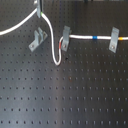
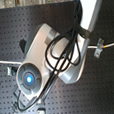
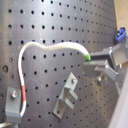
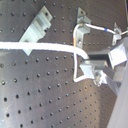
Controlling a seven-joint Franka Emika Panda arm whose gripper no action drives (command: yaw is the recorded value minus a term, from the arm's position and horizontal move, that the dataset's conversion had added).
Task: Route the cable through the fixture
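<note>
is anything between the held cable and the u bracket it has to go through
Nothing visible. The claw is shut on the thin white cable, held above the broad grey metal U-shaped fixture in the first exterior view. Both wrist views show only bare black perforated board between cable and fixture.

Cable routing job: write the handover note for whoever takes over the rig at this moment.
Gripper: shut on the cable, held above the board near the fixture in the first exterior view.
Cable: from the gripper it loops down and runs up into the nearer slanted clip, its red-orange mark just below that clip, then goes on past the blue band through the far clip. A free length trails off to the first exterior view's left.
Done: cable grasped; both slanted clips hold it.
Left: the fixture's prongs are empty. Likely next: lower the held span between them, then release.
</note>
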